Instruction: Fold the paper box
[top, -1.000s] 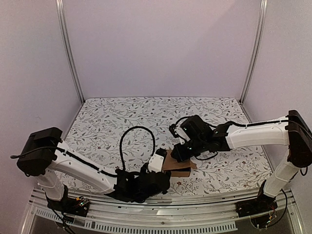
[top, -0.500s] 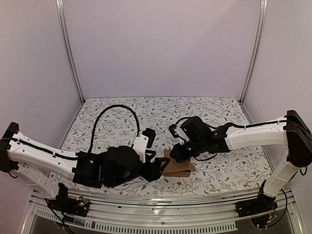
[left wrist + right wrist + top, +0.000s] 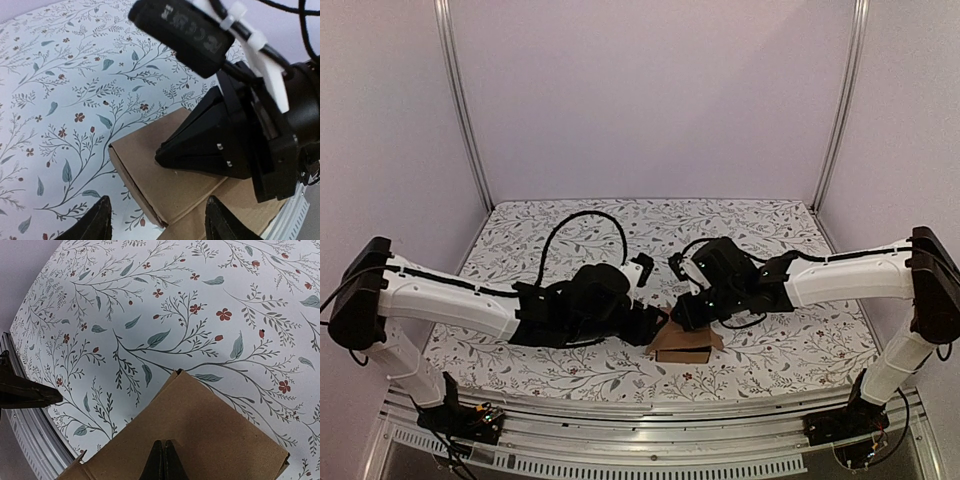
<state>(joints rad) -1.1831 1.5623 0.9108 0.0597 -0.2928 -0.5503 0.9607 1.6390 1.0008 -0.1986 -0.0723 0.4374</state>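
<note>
One paper box (image 3: 682,345), one left end effector (image 3: 160,223), one right end effector (image 3: 162,462)

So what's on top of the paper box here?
The shut right end effector, tips resting on the paper box's top flap. Anything inside or beneath the box is covered by cardboard.

1. Seen from above, the paper box (image 3: 685,345) lies half covered; you cannot read its flaps.
2. Left wrist view: the right gripper (image 3: 170,154) masks the box's far side, and the bottom edge crops the left fingers (image 3: 97,224).
3. Right wrist view: the box runs off the bottom edge.
</note>
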